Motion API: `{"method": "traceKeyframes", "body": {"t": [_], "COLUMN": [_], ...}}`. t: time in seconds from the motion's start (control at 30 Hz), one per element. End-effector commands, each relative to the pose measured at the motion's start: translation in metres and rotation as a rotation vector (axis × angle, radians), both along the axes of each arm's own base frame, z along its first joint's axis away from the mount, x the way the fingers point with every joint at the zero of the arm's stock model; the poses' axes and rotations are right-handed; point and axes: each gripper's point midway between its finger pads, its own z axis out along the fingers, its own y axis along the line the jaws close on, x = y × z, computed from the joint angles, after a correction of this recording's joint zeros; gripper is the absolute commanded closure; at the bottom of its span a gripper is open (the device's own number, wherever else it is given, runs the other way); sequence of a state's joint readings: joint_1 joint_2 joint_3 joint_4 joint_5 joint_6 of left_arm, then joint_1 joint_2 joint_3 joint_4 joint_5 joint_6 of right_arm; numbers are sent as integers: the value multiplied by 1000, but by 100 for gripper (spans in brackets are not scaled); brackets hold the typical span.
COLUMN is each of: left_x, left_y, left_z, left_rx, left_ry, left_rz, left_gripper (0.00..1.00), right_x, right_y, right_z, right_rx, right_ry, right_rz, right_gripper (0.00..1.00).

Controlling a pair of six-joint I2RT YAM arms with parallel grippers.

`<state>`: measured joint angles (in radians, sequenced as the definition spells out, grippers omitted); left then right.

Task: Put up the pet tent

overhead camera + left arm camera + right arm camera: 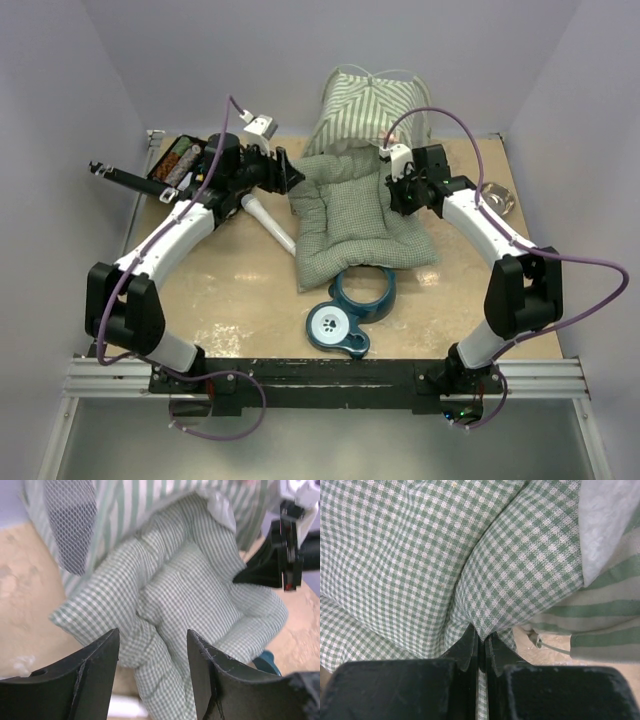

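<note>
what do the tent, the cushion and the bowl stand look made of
tent: thin woven cloth, matte, green-and-white stripes, soft folds, plus a dark mesh panel.
cushion: padded checked cloth, matte, puffy and creased.
bowl stand: probably hard plastic, teal, smooth rigid rings, slight sheen.

Plain pale lavender-grey walls are enclosing a tan, mottled surface on three sides. One is rising beyond both sets of fingers, one is standing outside the left fingers, and one outside the right fingers. Soft, even light is falling. Nearer than the fingers, an aluminium rail is edging the surface, with grey floor showing below.
</note>
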<state>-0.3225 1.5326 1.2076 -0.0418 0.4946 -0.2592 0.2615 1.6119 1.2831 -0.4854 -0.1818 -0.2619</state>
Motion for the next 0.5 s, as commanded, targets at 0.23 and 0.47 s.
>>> {"method": "traceKeyframes", "body": {"t": [0.23, 0.47], "left_x": [65, 35], "left_y": [36, -4], "left_z": [-39, -29], "left_rx": [78, -115], "left_ry": [3, -53], "left_rz": [344, 109], "left_gripper": [39, 60], "right_x": [10, 9], "right_y": [7, 7], "right_z": [21, 22], "right_rx": [34, 32], "right_ry": [-44, -49], "right_rz": [-2, 3], "right_gripper": [100, 100]}}
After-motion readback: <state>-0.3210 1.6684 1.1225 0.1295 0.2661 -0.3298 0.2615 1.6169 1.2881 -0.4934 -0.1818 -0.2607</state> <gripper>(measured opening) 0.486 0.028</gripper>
